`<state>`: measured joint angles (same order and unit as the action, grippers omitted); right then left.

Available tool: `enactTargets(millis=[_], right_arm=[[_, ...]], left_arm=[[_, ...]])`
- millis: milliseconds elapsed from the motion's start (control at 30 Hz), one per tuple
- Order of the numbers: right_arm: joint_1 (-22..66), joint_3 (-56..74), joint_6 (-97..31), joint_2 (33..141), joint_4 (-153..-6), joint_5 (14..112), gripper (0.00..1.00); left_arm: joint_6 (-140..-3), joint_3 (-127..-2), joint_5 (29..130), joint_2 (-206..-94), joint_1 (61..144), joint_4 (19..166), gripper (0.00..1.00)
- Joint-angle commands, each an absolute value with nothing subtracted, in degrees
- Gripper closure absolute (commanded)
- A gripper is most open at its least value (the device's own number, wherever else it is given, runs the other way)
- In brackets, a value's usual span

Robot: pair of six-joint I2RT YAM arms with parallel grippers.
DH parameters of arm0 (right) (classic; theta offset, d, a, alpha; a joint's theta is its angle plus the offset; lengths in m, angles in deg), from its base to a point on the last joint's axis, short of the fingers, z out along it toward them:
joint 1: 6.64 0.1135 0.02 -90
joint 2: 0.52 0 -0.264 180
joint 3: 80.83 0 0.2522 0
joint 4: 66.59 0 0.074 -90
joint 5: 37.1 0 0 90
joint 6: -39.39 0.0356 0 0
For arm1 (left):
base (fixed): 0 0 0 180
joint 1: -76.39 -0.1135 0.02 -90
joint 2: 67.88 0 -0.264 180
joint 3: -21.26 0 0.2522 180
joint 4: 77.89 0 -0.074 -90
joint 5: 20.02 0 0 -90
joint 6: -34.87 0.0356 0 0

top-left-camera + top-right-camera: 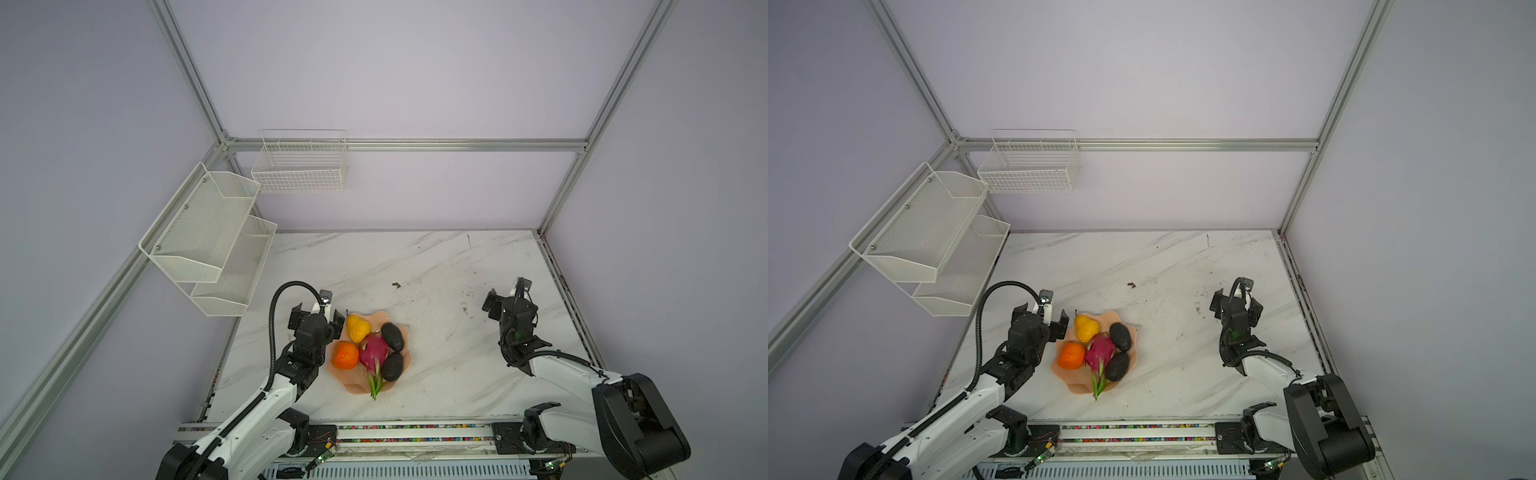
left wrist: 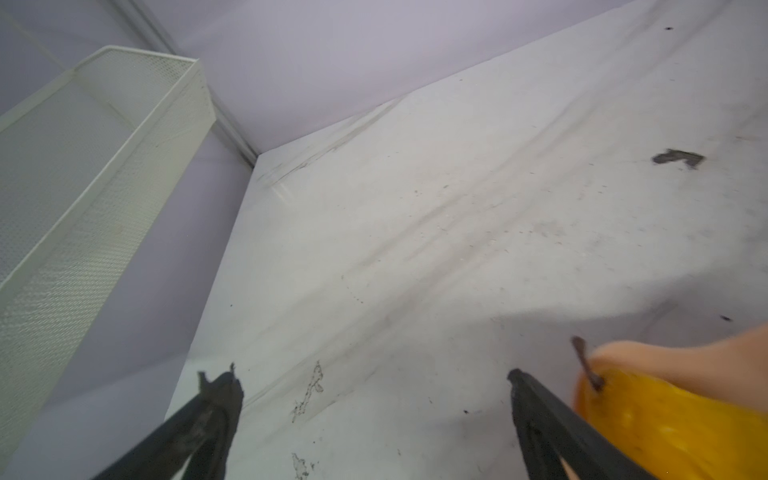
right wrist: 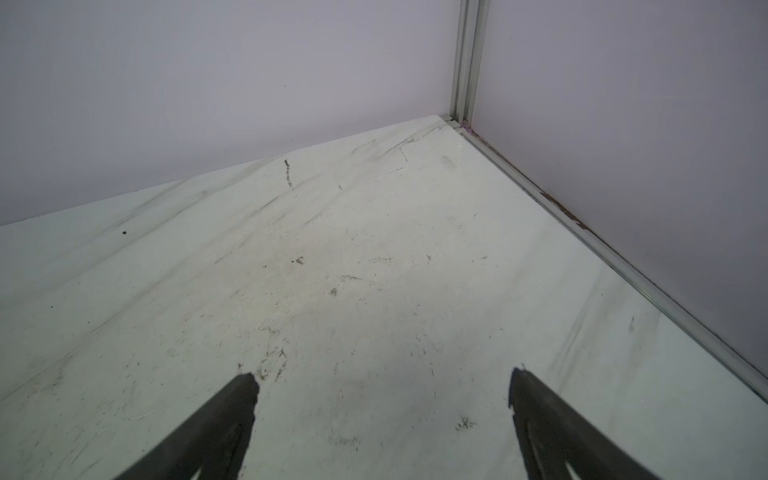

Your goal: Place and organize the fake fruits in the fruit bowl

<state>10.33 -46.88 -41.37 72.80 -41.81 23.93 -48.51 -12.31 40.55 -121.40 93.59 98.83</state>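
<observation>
Peach-pink, the fruit bowl (image 1: 352, 384) sits just beside the left gripper (image 1: 318, 316), holding all 5 fake fruits (image 1: 374, 353); the pear (image 1: 358, 328) lies nearest its spread, empty jaws. The right gripper (image 1: 509, 305), equally spread and empty, stands well apart. Placing looks done; next, perhaps tidying or backing off.

The yellow pear (image 2: 665, 428) is cut off at the left wrist view's edge.
</observation>
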Motion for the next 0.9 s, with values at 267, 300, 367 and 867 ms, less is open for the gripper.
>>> enactTargets(millis=[267,300,367,867], right_arm=[[9.33,-48.13,-58.79,89.44,-0.48,31.43,0.03],[8.92,-47.65,-59.17,90.49,0.2,31.88,0.02],[7.1,-46.75,-59.73,92.65,1.1,35.92,0.03],[-0.49,-40.43,-54.02,101.7,-2.64,42.84,0.03]], left_arm=[[-55.48,-6.56,53.85,-139.89,77.57,137.86,0.0],[-56.5,-6.49,56.37,-141.02,76.2,139.56,0.0],[-59.04,-6.64,60.63,-144.28,73.98,143.66,0.0],[-57.38,-13.3,67.97,-157.54,72.44,143.56,0.0]])
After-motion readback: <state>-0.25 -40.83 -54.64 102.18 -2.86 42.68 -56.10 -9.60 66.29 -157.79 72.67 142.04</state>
